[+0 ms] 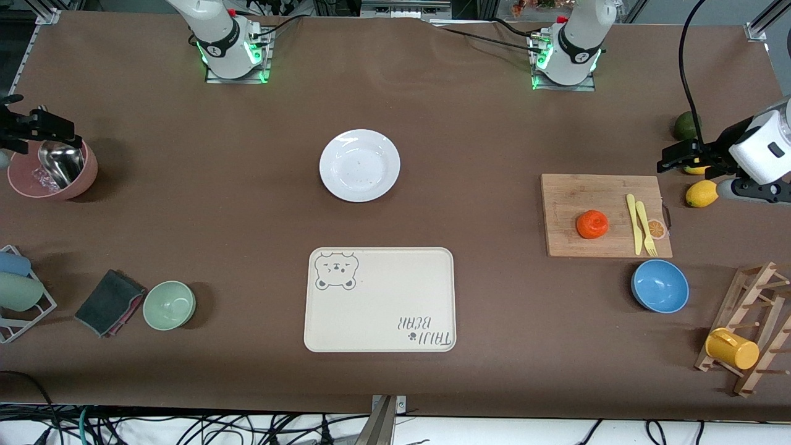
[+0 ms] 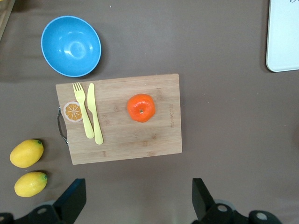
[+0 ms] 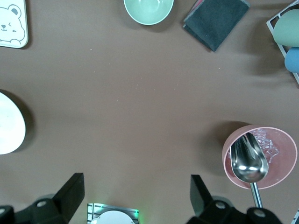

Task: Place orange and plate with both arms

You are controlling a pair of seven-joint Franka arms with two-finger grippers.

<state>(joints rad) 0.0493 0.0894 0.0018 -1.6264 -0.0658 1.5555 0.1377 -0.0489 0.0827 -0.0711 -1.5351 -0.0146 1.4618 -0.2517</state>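
Observation:
The orange [image 1: 592,224] lies on a wooden cutting board [image 1: 575,191] toward the left arm's end of the table; it also shows in the left wrist view [image 2: 141,108]. The white plate [image 1: 359,165] sits empty at the table's middle, farther from the front camera than the bear tray; its edge shows in the right wrist view [image 3: 9,123]. My left gripper [image 1: 680,156] hangs open and empty over the lemons beside the board; it also shows in its own view [image 2: 138,201]. My right gripper [image 1: 28,127] hangs open and empty over a pink bowl; it also shows in its own view [image 3: 135,198].
A cream bear tray [image 1: 380,300] lies nearer the front camera than the plate. A yellow fork and knife [image 1: 640,224] lie on the board. Nearby are a blue bowl [image 1: 660,285], lemons [image 1: 701,193], a mug rack [image 1: 751,327], a pink bowl with a scoop [image 1: 52,170], a green bowl [image 1: 169,305] and a cloth [image 1: 108,303].

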